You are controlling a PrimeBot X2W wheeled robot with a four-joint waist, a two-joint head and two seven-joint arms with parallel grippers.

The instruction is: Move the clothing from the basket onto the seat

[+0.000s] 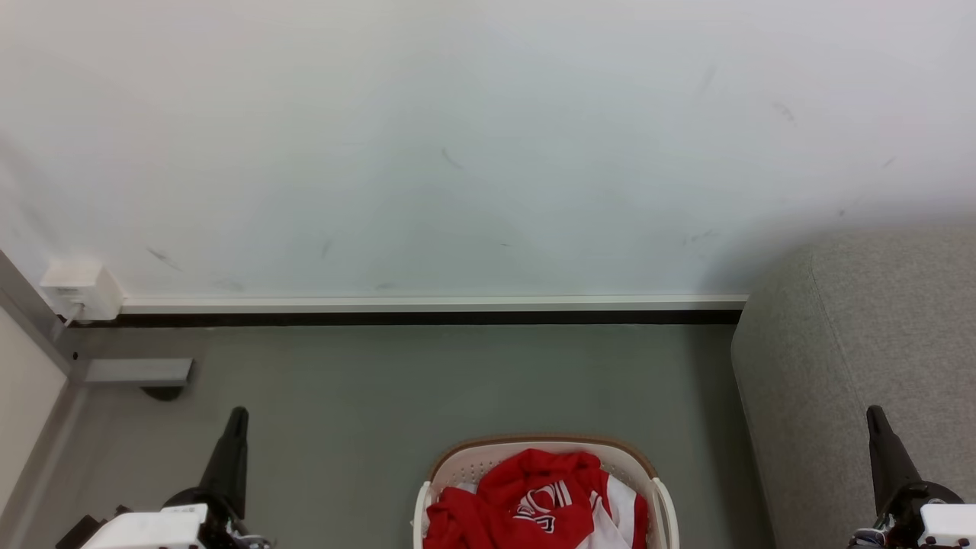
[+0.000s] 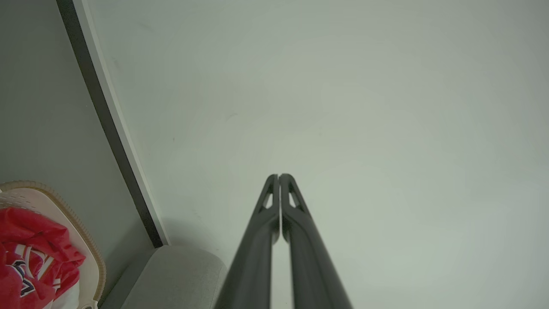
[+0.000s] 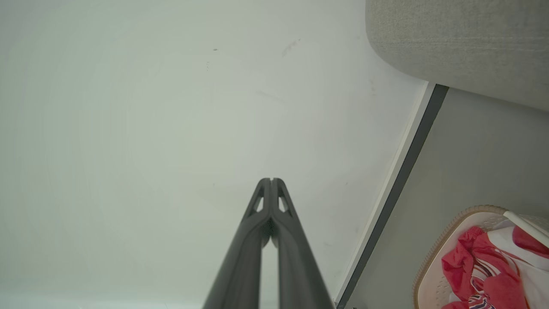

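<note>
Red and white clothing [image 1: 537, 503] lies heaped in the white basket [image 1: 457, 465] with a brown rim, on the floor at the bottom middle of the head view. The grey seat [image 1: 862, 366] stands to its right. My left gripper [image 1: 238, 415] is raised at the lower left, well left of the basket, its fingers [image 2: 286, 206] pressed together with nothing between them. At the lower right, in front of the seat, my right gripper [image 1: 874, 413] is likewise shut and empty, fingers [image 3: 279, 206] touching. The clothing [image 2: 30, 253] and the basket [image 3: 433, 253] show at the wrist views' edges.
A pale wall [image 1: 488, 137] with a white and black baseboard [image 1: 427, 309] closes the far side. A white socket box [image 1: 80, 290] sits at the left by a grey door frame [image 1: 30, 320]. Grey floor [image 1: 427, 381] stretches between the basket and the wall.
</note>
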